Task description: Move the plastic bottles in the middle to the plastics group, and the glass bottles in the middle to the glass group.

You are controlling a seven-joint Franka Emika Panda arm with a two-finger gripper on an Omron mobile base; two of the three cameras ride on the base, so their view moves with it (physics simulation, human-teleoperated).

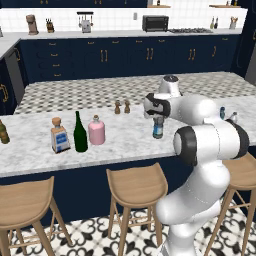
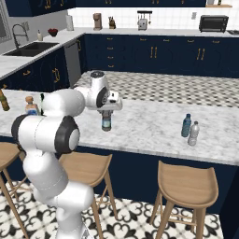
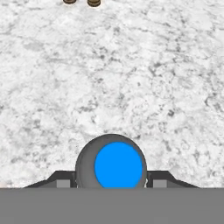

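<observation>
Your small clear water bottle [image 1: 158, 128], blue-labelled with a round blue cap, stands on the speckled white marble counter [image 1: 125, 137], clamped at the neck by the gripper [image 1: 158, 118]. Two brown shakers [image 1: 122, 107] sit at eleven o'clock.

Navy cabinets [image 1: 125, 55] line the back wall under white tile. Marble island counter [image 1: 125, 137] in front, 3 wooden stools [image 1: 136, 187] beneath. Patterned black-and-white floor [image 1: 100, 235]. Toaster oven [image 1: 155, 23] on rear counter; sink [image 2: 29, 48] at left
</observation>
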